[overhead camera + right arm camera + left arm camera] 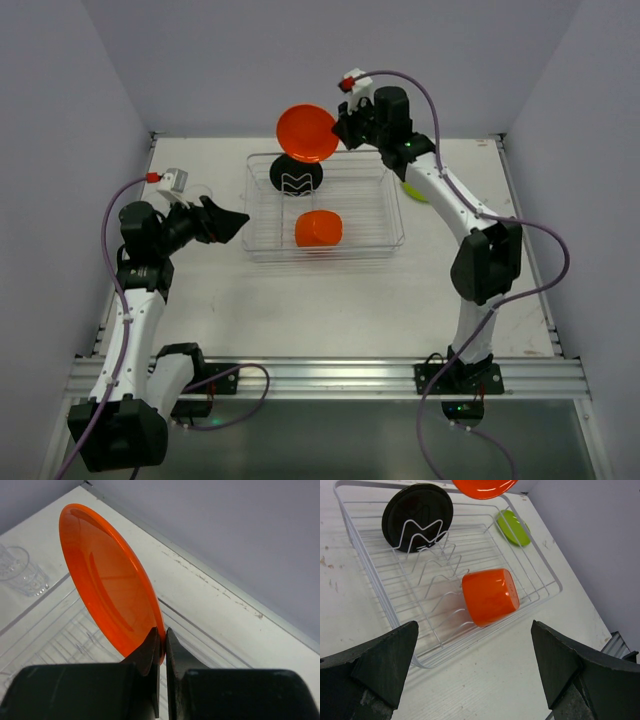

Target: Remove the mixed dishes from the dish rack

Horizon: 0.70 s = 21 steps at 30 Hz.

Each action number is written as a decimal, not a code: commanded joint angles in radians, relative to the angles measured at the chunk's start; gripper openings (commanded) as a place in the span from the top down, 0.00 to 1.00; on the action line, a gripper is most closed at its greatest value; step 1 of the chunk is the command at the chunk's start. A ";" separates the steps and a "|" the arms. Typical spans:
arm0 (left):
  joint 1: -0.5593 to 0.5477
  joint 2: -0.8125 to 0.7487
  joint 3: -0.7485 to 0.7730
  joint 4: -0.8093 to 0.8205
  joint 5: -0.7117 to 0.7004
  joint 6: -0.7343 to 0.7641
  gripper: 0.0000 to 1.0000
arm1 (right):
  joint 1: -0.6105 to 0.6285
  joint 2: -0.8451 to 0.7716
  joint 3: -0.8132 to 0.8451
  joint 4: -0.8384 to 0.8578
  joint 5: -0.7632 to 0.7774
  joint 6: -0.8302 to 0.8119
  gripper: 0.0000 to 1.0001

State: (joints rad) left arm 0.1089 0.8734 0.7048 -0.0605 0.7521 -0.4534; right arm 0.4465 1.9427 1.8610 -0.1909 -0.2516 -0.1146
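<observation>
Lime green plate (pixel 513 526) is out; right tool (pixel 161 645) pinches the orange plate (pixel 107 585) above the dish rack (pixel 370 215); black plate (pixel 417 515) and orange cup (pixel 490 596) are left inside; left tool (pixel 472 635) spread, empty.

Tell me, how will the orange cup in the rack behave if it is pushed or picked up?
The cup lies on its side in the rack, so a push would probably roll it. It looks like thin plastic, so it is likely light and not fragile. Its glossy, round wall may slip in a grasp.

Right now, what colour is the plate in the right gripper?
Orange; the plate shows best in the right wrist view.
</observation>
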 commanded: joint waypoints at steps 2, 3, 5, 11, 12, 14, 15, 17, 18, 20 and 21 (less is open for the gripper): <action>0.002 0.001 -0.004 0.042 0.016 -0.007 0.00 | -0.052 -0.103 -0.034 0.058 -0.009 0.176 1.00; 0.002 0.001 -0.002 0.042 0.016 -0.007 0.00 | -0.072 -0.126 -0.055 0.059 -0.020 0.197 1.00; 0.002 -0.001 -0.004 0.041 0.016 -0.007 0.00 | -0.092 -0.148 -0.077 0.057 -0.040 0.258 1.00; 0.002 -0.004 -0.004 0.041 0.016 -0.007 0.00 | -0.184 -0.251 -0.227 0.064 0.003 0.427 1.00; 0.002 -0.004 -0.004 0.042 0.016 -0.007 0.00 | -0.198 -0.266 -0.250 0.070 0.009 0.453 1.00; 0.003 -0.005 -0.004 0.042 0.016 -0.008 0.00 | -0.227 -0.309 -0.299 0.096 0.009 0.524 1.00; 0.003 -0.007 -0.005 0.042 0.018 -0.008 0.00 | -0.258 -0.321 -0.340 0.100 0.009 0.549 1.00; 0.003 -0.007 -0.005 0.041 0.016 -0.008 0.00 | -0.291 -0.344 -0.371 0.100 -0.003 0.616 1.00; 0.005 -0.008 -0.007 0.042 0.015 -0.008 0.00 | -0.327 -0.347 -0.399 0.102 -0.030 0.638 1.00; 0.003 -0.010 -0.007 0.042 0.016 -0.008 0.00 | -0.359 -0.360 -0.430 0.119 -0.052 0.690 1.00; 0.003 -0.010 -0.007 0.042 0.016 -0.008 0.00 | -0.388 -0.366 -0.466 0.129 -0.073 0.710 1.00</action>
State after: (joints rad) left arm 0.1089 0.8730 0.7048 -0.0605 0.7521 -0.4534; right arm 0.1078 1.6333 1.4422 -0.1406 -0.2710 0.4637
